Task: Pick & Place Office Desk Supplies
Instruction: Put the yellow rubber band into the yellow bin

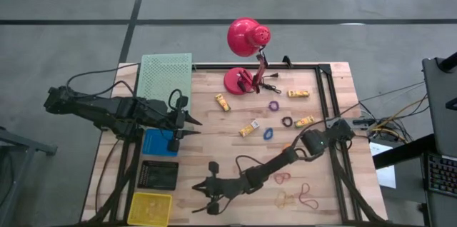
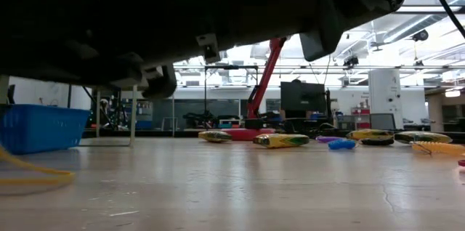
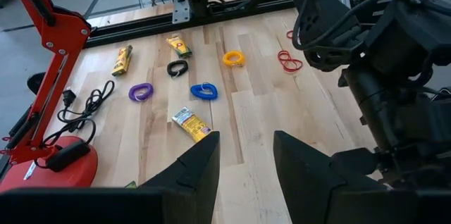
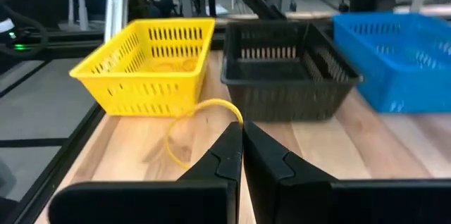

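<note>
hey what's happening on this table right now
The right gripper is shut on a yellow rubber band, holding it just in front of the yellow basket, next to the black basket and blue basket. The left gripper hovers open and empty over the table. Yellow pieces and small rings lie scattered near the red lamp.

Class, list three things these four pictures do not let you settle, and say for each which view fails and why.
1. Low view: a dark arm fills the top, hiding the lamp head.
2. Right wrist view: the yellow basket contents, blurred behind its mesh.
3. High view: whether the right hand, shut on a yellow rubber band, pinches it, too small to tell there.
</note>
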Tool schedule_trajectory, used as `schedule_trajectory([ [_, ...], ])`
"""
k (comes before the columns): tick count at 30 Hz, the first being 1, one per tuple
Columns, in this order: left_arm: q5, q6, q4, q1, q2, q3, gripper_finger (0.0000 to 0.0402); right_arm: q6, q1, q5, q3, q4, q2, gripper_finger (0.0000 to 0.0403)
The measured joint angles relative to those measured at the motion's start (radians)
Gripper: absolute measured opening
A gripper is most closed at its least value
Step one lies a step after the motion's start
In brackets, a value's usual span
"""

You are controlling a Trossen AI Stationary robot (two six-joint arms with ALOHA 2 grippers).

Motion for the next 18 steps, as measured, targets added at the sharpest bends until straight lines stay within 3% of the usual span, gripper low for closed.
schedule_trajectory([
  [11, 0.0, 0.0, 0.0, 0.0, 0.0, 0.0, 0.0136, 0.099, -0.006, -0.017, -0.002, -0.056, 0.0, 0.0011],
  [18, 0.0, 0.0, 0.0, 0.0, 0.0, 0.0, 0.0136, 0.099, -0.006, -0.017, -0.002, -0.053, 0.0, 0.0071],
])
